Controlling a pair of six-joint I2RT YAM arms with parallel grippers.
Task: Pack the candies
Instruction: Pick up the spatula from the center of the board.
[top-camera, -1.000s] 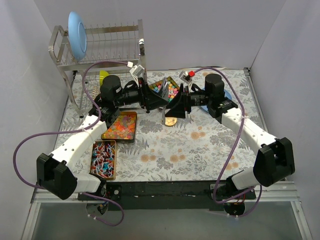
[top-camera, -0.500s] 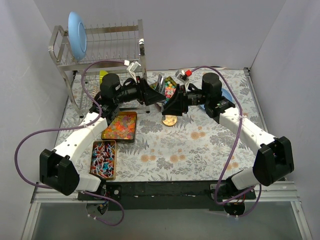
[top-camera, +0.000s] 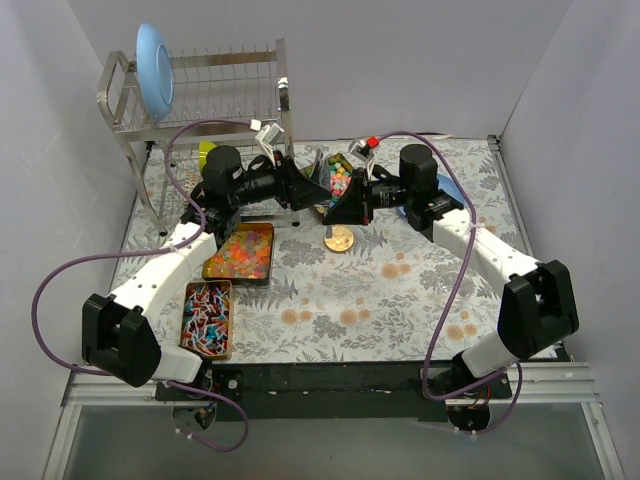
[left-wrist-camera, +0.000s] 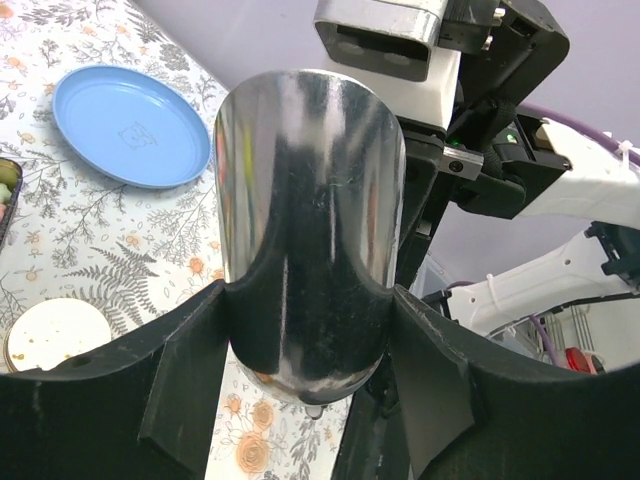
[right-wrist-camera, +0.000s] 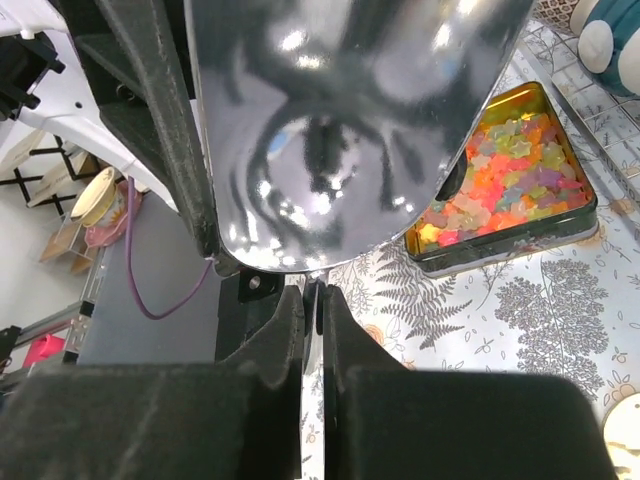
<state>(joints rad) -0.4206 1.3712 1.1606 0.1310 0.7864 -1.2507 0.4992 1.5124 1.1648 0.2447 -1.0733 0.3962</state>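
Note:
A shiny metal scoop (left-wrist-camera: 310, 200) hangs over the back middle of the table between both arms. My left gripper (left-wrist-camera: 310, 300) grips the scoop's round bowl from both sides. My right gripper (right-wrist-camera: 313, 295) is shut on the thin flat handle under the scoop (right-wrist-camera: 340, 120). In the top view the two grippers meet at the scoop (top-camera: 325, 190). The candies fill an open tin (top-camera: 240, 250) left of centre, seen from the right wrist as pink, orange and yellow lumps (right-wrist-camera: 505, 170). More mixed candies lie in a tin (top-camera: 342, 176) just behind the grippers.
A third tin (top-camera: 207, 318) of red and blue wrapped pieces sits near the front left. A round gold lid (top-camera: 341, 238) lies below the grippers. A dish rack (top-camera: 200, 95) with a blue plate (top-camera: 155, 70) stands back left. A blue plate (left-wrist-camera: 130, 125) lies on the cloth.
My right gripper has closed from open onto the scoop's handle. Both grippers have drawn closer together and shifted slightly towards the back tin.

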